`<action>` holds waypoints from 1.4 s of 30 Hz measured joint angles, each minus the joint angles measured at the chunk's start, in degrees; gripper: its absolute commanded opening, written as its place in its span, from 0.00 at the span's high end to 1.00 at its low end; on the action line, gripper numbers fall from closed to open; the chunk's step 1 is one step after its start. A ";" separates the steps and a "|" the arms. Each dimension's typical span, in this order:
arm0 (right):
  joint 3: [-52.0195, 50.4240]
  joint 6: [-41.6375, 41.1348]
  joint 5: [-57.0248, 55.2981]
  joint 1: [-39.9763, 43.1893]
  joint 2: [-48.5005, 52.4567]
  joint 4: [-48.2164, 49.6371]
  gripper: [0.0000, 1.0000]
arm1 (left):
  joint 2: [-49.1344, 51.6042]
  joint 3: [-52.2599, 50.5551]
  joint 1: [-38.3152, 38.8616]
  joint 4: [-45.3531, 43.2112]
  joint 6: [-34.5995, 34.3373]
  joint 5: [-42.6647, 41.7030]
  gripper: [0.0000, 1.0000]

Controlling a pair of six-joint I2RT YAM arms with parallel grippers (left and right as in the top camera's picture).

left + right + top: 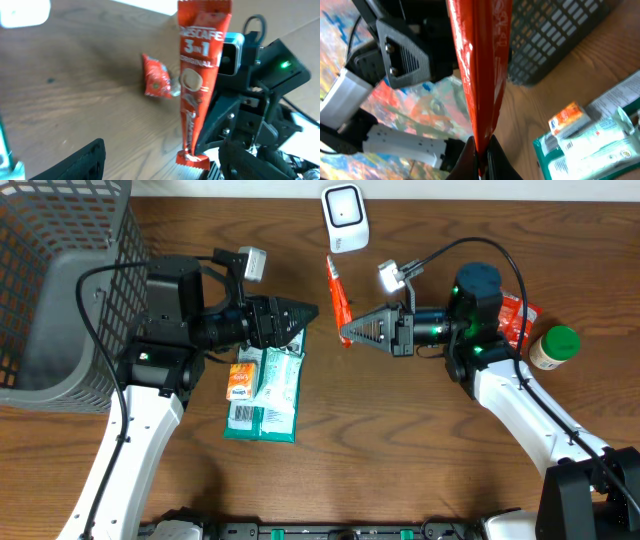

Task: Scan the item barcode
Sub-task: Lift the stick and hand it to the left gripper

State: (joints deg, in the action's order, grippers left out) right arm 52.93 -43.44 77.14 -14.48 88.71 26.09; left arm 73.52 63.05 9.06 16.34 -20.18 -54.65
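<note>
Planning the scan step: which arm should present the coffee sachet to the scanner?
Right. The right hand is already shut on the sachet, holding it level near the white scanner. The left hand is open and empty, by the green packs.

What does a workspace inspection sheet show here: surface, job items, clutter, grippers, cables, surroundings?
Surface: wooden table, no spills seen.
Job's things: red coffee sachet held off the table; white scanner at the far edge.
Clutter: green wipe packs, orange box, red packet, green-lidded jar.
Grippers: right gripper shut on the sachet's end; left gripper open, empty.
Cables: black cable arcs above the right arm.
Surroundings: grey mesh basket on the left.
</note>
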 measured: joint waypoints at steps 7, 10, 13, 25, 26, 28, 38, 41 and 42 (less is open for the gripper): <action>0.00 -9.92 -3.80 -0.26 0.00 8.37 0.99 | 0.00 0.00 2.58 -8.33 -1.03 -1.81 0.27; 0.00 -13.27 -5.05 -1.16 0.00 13.22 0.99 | 0.00 0.00 4.79 -10.54 -1.07 -1.53 0.27; 0.00 -17.07 -5.49 -2.43 0.00 20.02 0.99 | 0.00 0.00 6.47 -10.93 -1.20 0.09 0.27; 0.00 -22.34 -6.01 -4.09 0.00 23.80 0.99 | 0.00 0.00 7.93 -14.80 -2.05 3.39 0.54; 0.00 -22.32 -6.03 -4.09 0.00 23.78 0.99 | 0.00 0.00 7.93 -14.91 -2.05 3.48 0.56; 0.00 -22.29 -6.01 -4.09 0.00 23.78 0.99 | 0.00 0.00 7.93 -14.88 -2.12 3.58 0.60; -0.09 -21.90 -6.43 -4.07 0.00 23.45 0.91 | -0.02 0.00 8.02 -15.28 -2.16 4.20 0.93; -0.15 -20.74 -6.40 -4.09 0.00 23.56 0.70 | -0.02 0.00 8.04 -15.23 -2.08 4.92 0.93; -0.17 -20.52 -6.43 -4.09 0.00 23.50 0.64 | -0.02 0.00 8.04 -15.21 -2.10 5.14 0.93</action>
State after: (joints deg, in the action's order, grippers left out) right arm 52.75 -63.96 70.72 -18.57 88.71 49.58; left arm 73.49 63.05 17.10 1.13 -22.28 -49.52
